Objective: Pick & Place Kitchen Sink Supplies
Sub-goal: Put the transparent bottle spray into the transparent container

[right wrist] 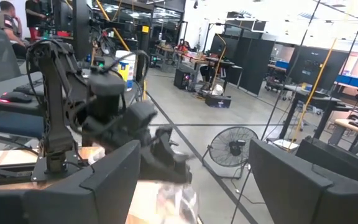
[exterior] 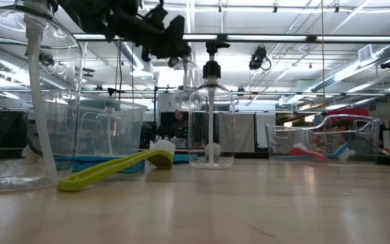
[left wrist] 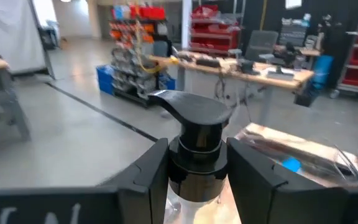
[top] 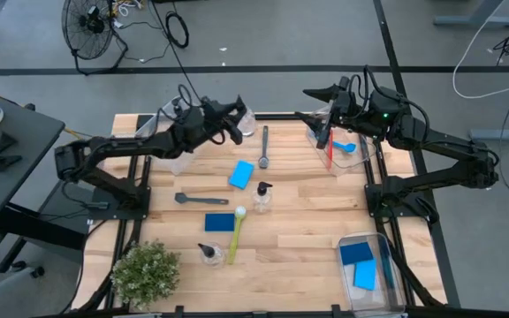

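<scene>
Small clear bottle with black top (left wrist: 196, 134), pinched by left fingers (left wrist: 146, 171), upper-centre of frame; could slip. Right fingers (right wrist: 120, 171) spread.

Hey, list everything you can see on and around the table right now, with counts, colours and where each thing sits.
Bottles: three, clear with black tops; mid-table, near the plant, one held.
Sponges: two blue on the table; at least two more in the near right bin.
Brushes: two grey and one yellow-green on the table; red and blue in the far right bin.
Bins: three, clear.
Plant: one, green, near left corner.
Fan: one, black, on the floor.
Left gripper: shut on the held bottle.
Right gripper: open, above the far right bin.
</scene>
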Robot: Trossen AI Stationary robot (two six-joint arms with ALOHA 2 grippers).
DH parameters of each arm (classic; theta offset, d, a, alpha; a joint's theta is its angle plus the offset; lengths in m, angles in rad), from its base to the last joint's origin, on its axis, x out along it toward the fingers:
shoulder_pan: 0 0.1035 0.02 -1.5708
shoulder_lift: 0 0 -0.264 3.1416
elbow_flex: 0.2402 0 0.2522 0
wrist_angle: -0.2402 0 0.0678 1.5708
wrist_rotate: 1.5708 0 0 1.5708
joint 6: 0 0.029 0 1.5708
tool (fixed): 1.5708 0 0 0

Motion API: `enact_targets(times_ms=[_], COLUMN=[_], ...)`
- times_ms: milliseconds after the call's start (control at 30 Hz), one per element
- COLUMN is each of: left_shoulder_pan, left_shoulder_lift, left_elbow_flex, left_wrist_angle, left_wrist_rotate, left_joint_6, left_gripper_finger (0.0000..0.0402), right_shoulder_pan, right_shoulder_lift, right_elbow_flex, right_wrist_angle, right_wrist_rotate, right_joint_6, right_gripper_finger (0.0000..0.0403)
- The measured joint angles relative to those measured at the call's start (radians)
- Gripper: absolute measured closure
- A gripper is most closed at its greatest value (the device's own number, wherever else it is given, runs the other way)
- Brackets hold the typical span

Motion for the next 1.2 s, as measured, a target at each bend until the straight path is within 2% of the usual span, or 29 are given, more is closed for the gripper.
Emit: enact_targets(times_ms=[467, 667, 900, 1200], left_shoulder_pan=[-0.001, 0.000, 0.000, 0.000], left_shoulder_lift=[-0.258, -0.339, -0.394, -0.403], left_elbow_flex=[0.000, 0.000, 0.000, 0.000], left_wrist_angle=[-0.149, -0.285, -0.419, -0.547], left_wrist_rotate=[-0.121, -0.202, -0.290, -0.355], left_joint_6=[0.120, 0.153, 0.159, 0.151], left_gripper_finger=[0.0262, 0.0262, 0.0262, 0.0262], right_shoulder_pan=[0.000, 0.000, 0.000, 0.000], right_shoulder_lift=[0.002, 0.008, 0.018, 0.037], right_elbow_flex=[0.000, 0.000, 0.000, 0.000], right_wrist_angle=[0.019, 0.026, 0.025, 0.027], right_wrist_rotate=[0.000, 0.000, 0.000, 0.000], right_joint_6=[0.004, 0.004, 0.010, 0.031], right_gripper_finger=[0.0101, 0.0101, 0.0101, 0.0101])
